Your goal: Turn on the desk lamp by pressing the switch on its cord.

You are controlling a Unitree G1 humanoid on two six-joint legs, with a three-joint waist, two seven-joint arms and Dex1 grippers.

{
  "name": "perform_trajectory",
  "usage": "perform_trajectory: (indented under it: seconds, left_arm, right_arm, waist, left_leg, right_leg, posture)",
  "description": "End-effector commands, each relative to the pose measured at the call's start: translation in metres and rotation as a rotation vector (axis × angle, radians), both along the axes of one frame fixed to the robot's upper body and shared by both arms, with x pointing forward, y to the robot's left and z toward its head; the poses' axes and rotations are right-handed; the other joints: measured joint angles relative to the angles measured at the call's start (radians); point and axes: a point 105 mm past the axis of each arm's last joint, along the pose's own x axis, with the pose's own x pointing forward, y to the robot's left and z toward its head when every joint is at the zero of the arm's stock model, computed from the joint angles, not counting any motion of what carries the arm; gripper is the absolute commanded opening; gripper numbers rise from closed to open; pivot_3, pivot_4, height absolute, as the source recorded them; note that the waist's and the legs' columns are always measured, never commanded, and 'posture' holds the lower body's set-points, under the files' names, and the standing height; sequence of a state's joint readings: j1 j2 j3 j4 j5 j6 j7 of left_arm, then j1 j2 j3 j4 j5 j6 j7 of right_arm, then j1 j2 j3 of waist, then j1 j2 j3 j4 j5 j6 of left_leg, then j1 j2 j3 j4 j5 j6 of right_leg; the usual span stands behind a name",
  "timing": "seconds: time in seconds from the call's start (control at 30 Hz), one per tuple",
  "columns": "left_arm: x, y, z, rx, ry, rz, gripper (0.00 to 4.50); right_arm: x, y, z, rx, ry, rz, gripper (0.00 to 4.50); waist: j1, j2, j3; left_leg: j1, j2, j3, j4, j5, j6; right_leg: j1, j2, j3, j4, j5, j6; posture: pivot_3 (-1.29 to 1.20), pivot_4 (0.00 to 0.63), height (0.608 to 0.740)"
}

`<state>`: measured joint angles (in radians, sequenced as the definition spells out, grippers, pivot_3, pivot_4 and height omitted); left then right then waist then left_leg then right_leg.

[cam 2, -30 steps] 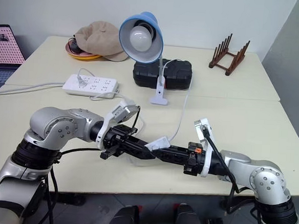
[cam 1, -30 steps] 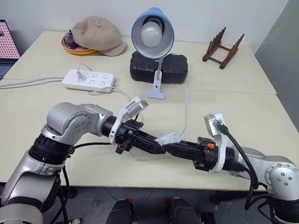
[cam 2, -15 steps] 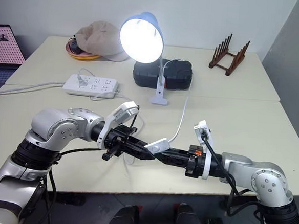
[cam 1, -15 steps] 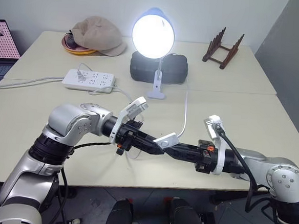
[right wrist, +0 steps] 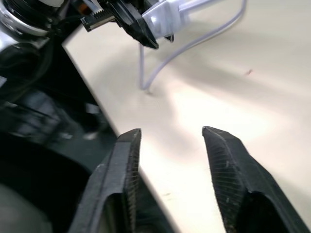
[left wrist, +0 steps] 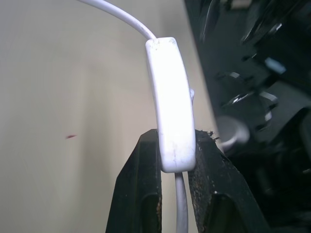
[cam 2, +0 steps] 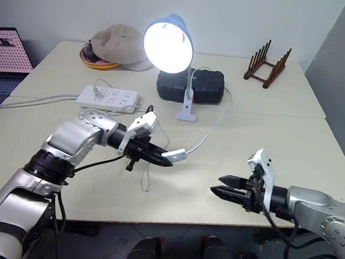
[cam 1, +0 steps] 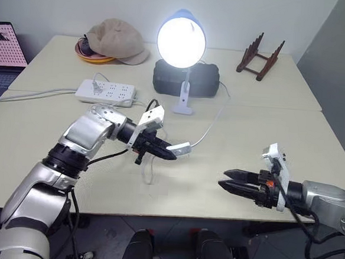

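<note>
Lamp's lit: the desk lamp [cam 1: 180, 42] glows at the table's 12 o'clock, clipped just in front of the black case [cam 1: 185, 78], so the press looks done to me. The left gripper [cam 1: 169, 152] is clamped on the switch [cam 1: 179, 148], held off the tabletop near the table's centre; the left wrist view shows the black fingers [left wrist: 138, 194] pinching the switch's lower end with the cord [cam 1: 211, 123] running out both ways. The right gripper [cam 1: 226, 186] sits at 4 o'clock from the switch, well apart, jaws spread with nothing between them. Risks from here: the pinch is on one end only, so any squeeze or twist could rock the switch and kill the light. Pulling the left hand away without letting go would tension the cord toward the lamp and could drag or tip the clip base [cam 1: 181, 108]. The slack loop hanging under the switch could snag a finger on release. The power strip [cam 1: 106, 91] at 10 o'clock looks clear of all this.
</note>
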<state>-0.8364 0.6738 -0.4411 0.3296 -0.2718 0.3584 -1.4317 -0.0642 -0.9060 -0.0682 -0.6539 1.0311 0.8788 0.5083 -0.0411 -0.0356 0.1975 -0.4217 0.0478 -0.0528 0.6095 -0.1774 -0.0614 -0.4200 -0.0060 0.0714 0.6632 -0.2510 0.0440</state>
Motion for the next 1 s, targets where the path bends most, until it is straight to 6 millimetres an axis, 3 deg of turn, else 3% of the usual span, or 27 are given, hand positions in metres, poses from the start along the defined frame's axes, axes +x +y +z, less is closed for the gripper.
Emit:
perform_trajectory:
  seconds: [0.03,0.23,0.3,0.6,0.8,0.87,1.0]
  left_arm:
    - [0.021,0.004,-0.017,0.124,-0.196,-0.031,0.4]
    - [0.039,-0.011,-0.018,0.133,-0.3,-0.073,0.4]
    - [0.041,-0.009,-0.016,0.126,-0.303,-0.084,1.1]
    - [0.035,0.009,0.007,0.093,-0.266,-0.1,2.8]
    - [0.021,0.062,0.058,-0.023,-0.263,0.145,4.18]
    - [0.019,0.076,0.069,-0.076,-0.289,0.28,4.49]
    - [0.005,0.093,0.065,-0.098,-0.264,0.418,4.49]
  right_arm:
    - [0.005,0.005,0.002,-0.105,-0.187,-0.009,3.01]
    - [0.005,0.01,-0.006,-0.12,-0.25,-0.023,4.46]
    - [0.005,0.01,-0.007,-0.118,-0.253,-0.029,4.5]
    - [0.008,0.01,-0.01,-0.114,-0.246,-0.013,4.5]
    - [0.016,0.002,-0.01,-0.12,-0.226,0.044,4.5]
    - [0.018,-0.001,-0.006,-0.119,-0.226,0.056,4.5]
    - [0.023,-0.011,-0.003,-0.116,-0.21,0.071,4.5]
  waist:
    - [0.002,0.0,0.0]
    - [0.011,0.0,0.0]
    - [0.011,0.0,0.0]
    - [0.007,0.0,0.0]
    - [-0.008,0.0,0.0]
    - [-0.012,0.0,0.0]
    - [-0.009,0.0,0.0]
  left_leg:
    - [0.0,0.0,0.0,0.0,0.0,0.0]
    - [-0.009,0.0,-0.001,0.001,0.0,0.0]
    - [-0.009,-0.001,-0.001,0.001,0.0,0.0]
    - [-0.008,0.0,-0.002,0.002,0.0,0.0]
    - [-0.008,0.0,-0.002,0.002,0.0,0.0]
    - [-0.007,0.0,-0.002,0.002,0.0,0.0]
    - [-0.006,0.0,-0.002,0.002,0.0,0.0]
  right_leg:
    - [0.0,0.0,0.0,0.0,0.0,0.0]
    - [-0.005,0.0,-0.001,-0.001,0.004,0.007]
    - [-0.005,0.0,-0.001,-0.002,0.004,0.007]
    - [-0.005,0.0,-0.001,0.0,0.004,0.007]
    - [-0.004,0.001,-0.001,0.001,0.005,0.008]
    - [-0.004,0.001,-0.001,0.001,0.004,0.008]
    - [-0.002,0.0,-0.002,0.001,0.004,0.008]
  posture:
    - [0.0,0.15,0.74]
    - [0.0,0.15,0.74]
    - [0.0,0.15,0.74]
    - [0.0,0.15,0.74]
    - [0.0,0.15,0.74]
    - [0.0,0.15,0.74]
    - [0.0,0.15,0.74]
